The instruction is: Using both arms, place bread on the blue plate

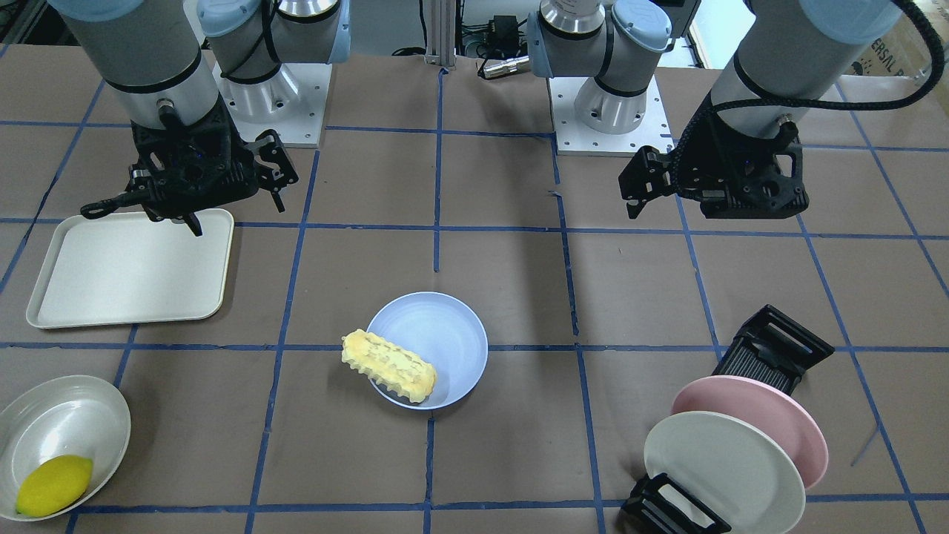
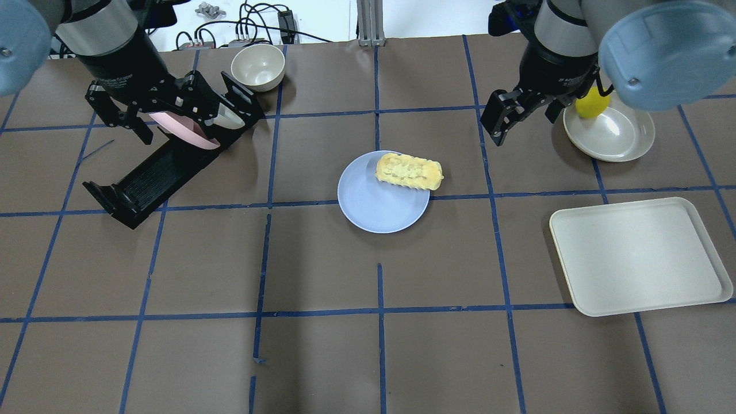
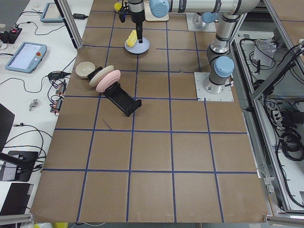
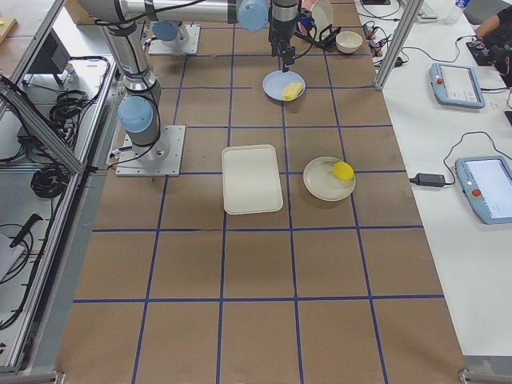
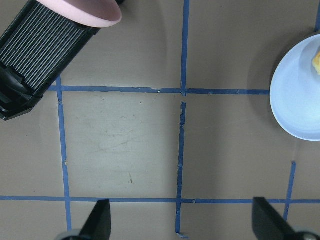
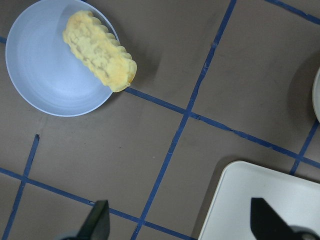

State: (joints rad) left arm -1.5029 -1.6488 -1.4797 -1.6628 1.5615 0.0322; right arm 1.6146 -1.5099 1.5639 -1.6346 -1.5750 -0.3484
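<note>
Lying on the blue plate (image 2: 374,204), the bread (image 2: 409,171) has one end poking over the rim. The left gripper (image 5: 182,222) hangs in the air by the pink plate (image 2: 184,129), fingers spread wide. The right gripper (image 6: 181,222) hangs near the lemon (image 2: 592,103), spread wide too.

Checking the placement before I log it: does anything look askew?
Yes: the bread lies across the rim of the blue plate, its golden end sticking out past the edge rather than centred.
</note>
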